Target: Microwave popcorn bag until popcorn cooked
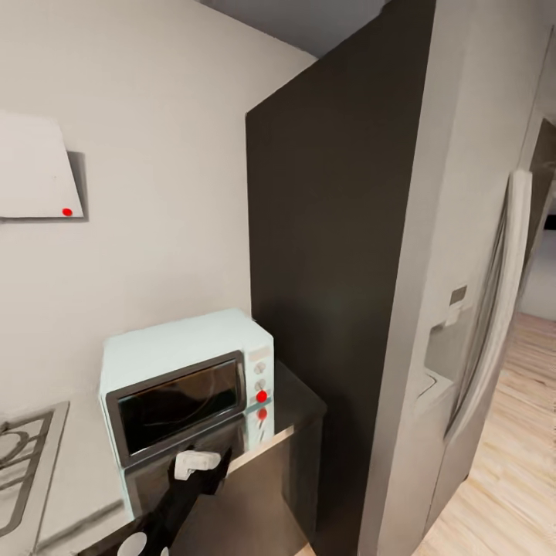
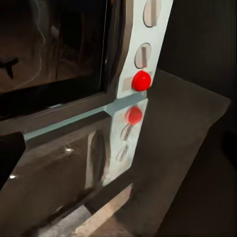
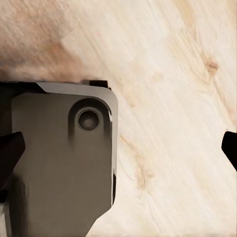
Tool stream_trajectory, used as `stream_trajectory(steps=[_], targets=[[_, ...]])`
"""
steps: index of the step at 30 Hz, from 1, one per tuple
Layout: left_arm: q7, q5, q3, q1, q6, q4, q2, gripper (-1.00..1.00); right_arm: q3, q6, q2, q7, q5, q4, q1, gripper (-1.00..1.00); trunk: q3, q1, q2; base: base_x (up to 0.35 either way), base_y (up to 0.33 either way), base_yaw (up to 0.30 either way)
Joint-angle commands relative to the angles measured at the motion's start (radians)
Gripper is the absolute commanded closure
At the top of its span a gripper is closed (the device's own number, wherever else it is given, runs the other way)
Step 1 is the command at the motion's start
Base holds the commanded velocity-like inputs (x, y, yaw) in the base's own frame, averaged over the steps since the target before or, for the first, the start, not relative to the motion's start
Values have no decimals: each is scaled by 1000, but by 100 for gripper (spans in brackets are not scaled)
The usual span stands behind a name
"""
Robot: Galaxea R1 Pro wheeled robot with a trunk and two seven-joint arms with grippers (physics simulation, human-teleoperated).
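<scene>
The microwave (image 1: pixel 185 378) stands on the countertop (image 1: pixel 77 455) with its dark-framed glass door shut. A red button sits under its knobs. My left gripper (image 1: pixel 202 462) hovers just in front of the lower edge of the door. In the left wrist view the glass door (image 2: pixel 54 49), a knob (image 2: pixel 143 54) and the red button (image 2: pixel 141 80) are close, and the left gripper (image 2: pixel 118 148) is open with nothing between its fingers. My right gripper (image 3: pixel 121 150) hangs open over the wooden floor (image 3: pixel 168 74). The popcorn bag and the popcorn are out of view.
A steel gas hob (image 1: pixel 19 463) lies left of the microwave, with a white extractor hood (image 1: pixel 35 166) on the wall above. A tall fridge with a dark side (image 1: pixel 332 270) rises right of the counter. My grey base (image 3: pixel 64 163) is below the right gripper.
</scene>
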Motion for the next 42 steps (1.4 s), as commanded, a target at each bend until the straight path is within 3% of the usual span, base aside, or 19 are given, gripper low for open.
stream_trajectory(steps=[1, 9, 11, 12, 15, 16, 18, 22, 24, 25, 27, 29, 34, 42], targets=[[-8, -4, 4, 0, -2, 0, -1, -100, -8, -7, -1, -4, 8, 5, -1, -100, 0, 0, -1, -341, 0, 0], [-8, -3, 10, 0, -4, 29, 4, -100, -10, -11, -1, -5, 9, 4, -1, -100, 0, 0, -1, -335, 0, 0], [-8, -2, 18, 0, -4, 117, 8, -100, -11, -12, -1, -6, 9, 4, -1, -100, 0, 0, -1, -125, 0, 0], [-7, -2, 30, 0, -4, 205, 12, -100, -12, -13, -1, -6, 9, 4, -2, -100, 0, 0, -1, -50, 0, 0], [20, -1, 117, 0, -35, 441, 22, -100, -12, -15, -1, -6, 9, 2, -2, -100, 0, 0, -1, -18, 0, 0], [56, -1, 177, 0, -57, 562, 40, -100, -12, -15, -2, -5, 10, 2, -2, -100, 0, 0, -1, -4, 0, 0], [84, -1, 225, 0, -71, 762, 94, -100, -10, -15, -2, -4, 10, 2, -2, -100, 0, 0, -1, -2, 0, 0], [95, -1, 240, 0, -60, 1048, 180, -100, -8, -16, -2, -5, 10, 2, -2, -100, 0, 0, -1, 0, 0, 0], [119, 0, 240, 0, -44, 1149, 191, -100, -8, -16, -2, -6, 10, 1, -2, -100, 0, 0, -1, 0, 0, 0], [162, 0, 239, 3, 13, 1191, 195, -100, -7, -16, -2, -6, 10, 1, -1, -100, 0, 0, -1, 0, 0, 0], [193, 0, 238, 22, 196, 1214, 209, -100, -10, -25, -2, -6, 10, 1, -2, -100, 0, 0, -1, 0, 0, 0], [199, 0, 237, 60, 301, 1218, 207, -100, -12, -44, -2, -7, 10, 0, -2, -100, 0, 0, -1, 0, 0, 0], [201, -1, 237, 90, 339, 1219, 188, -100, -13, -66, -3, -11, 9, 0, -2, -100, 0, 0, -1, 0, 0, 69], [201, -1, 237, 92, 342, 1218, 182, -100, -10, -70, -3, -13, 8, 0, -2, -100, 0, 0, -1, 0, 0, 268]])
